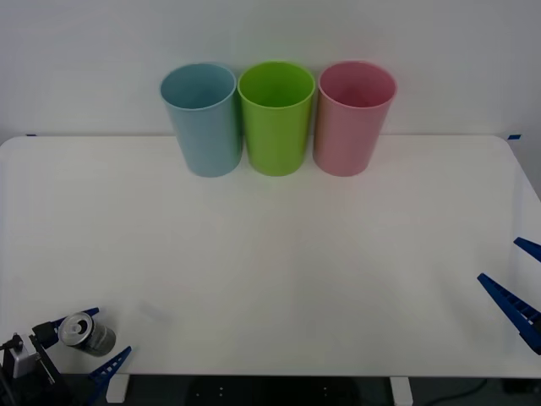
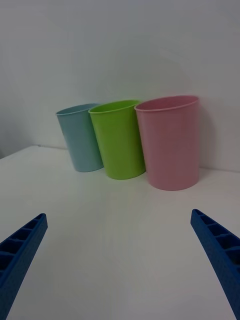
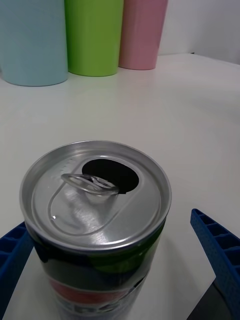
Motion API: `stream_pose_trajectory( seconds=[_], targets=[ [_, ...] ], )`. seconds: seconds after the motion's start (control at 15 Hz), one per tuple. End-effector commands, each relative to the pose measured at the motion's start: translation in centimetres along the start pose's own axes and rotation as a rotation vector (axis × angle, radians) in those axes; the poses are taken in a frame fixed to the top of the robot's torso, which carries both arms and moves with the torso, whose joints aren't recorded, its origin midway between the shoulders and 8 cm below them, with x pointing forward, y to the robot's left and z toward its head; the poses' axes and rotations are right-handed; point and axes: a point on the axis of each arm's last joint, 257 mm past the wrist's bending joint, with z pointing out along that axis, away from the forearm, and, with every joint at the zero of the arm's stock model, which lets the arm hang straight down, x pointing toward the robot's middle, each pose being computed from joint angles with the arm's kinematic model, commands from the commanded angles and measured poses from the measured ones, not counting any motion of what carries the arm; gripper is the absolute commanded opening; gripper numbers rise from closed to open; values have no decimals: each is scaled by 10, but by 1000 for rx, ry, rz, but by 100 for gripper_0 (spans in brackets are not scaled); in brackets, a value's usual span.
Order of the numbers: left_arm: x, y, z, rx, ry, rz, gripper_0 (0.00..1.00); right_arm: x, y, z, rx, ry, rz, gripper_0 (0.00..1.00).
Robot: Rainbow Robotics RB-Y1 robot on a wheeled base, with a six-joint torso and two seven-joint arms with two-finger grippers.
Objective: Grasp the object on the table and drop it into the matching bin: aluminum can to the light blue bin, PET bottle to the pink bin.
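**Mara:** At the near left corner of the table [image 1: 270, 271], the aluminum can [image 1: 87, 334] stands upright between the fingers of the left gripper [image 1: 87, 348], well apart from the three bins along the far edge.

**Theo:** What could go wrong from here?

**Mara:** Mostly the grasp. The can sits very close to the table's edge, so a finger nudging it before both sides meet could tip it or push it off. It is opened and probably empty, so it would slide or topple easily. A hard squeeze might also dent it.

**Theo:** And the drop?

**Mara:** The light blue bin [image 1: 201, 118] touches or nearly touches the lime green bin [image 1: 276, 117], with the pink bin [image 1: 351, 117] just beyond. A release slightly off toward the right would land the can in green.

**Theo:** How open is the gripper?

**Mara:** Spread wide. In the left wrist view one finger appears against the can's side and the other shows a clear gap, so nothing is pinched yet. The right gripper [image 1: 517, 279] waits spread and empty at the table's right edge.
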Motion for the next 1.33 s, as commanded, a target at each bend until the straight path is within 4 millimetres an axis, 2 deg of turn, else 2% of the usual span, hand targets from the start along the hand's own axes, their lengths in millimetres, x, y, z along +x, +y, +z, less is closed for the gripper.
stream_pose_trajectory(
  seconds=[0.07, 0.13, 0.2, 0.27, 0.33, 1.0, 1.2, 1.33],
  targets=[
    [0, 0, 0, 1, 0, 2, 100, 0, 0, 0, 0, 0, 0, 100],
    [-1, 1, 1, -2, -4, 5, 89, 0, 0, 0, 0, 0, 0, 100],
    [-2, 2, 1, -4, -8, 3, 20, 0, 0, 0, 0, 0, 0, 100],
    [-2, 2, 1, -5, -9, 1, 8, 0, 0, 0, 0, 0, 0, 100],
    [-3, 2, 1, -5, -11, 3, 1, 0, 0, 0, 0, 0, 0, 100],
    [-12, 7, 2, -23, -42, -14, 0, 0, 0, 0, 0, 0, 0, 100],
    [-25, 14, 4, -41, -87, -30, 0, 0, 0, 0, 0, 0, 0, 100],
    [-36, 26, 7, -75, -107, -32, 0, 0, 0, 0, 0, 0, 0, 100]
  ],
)
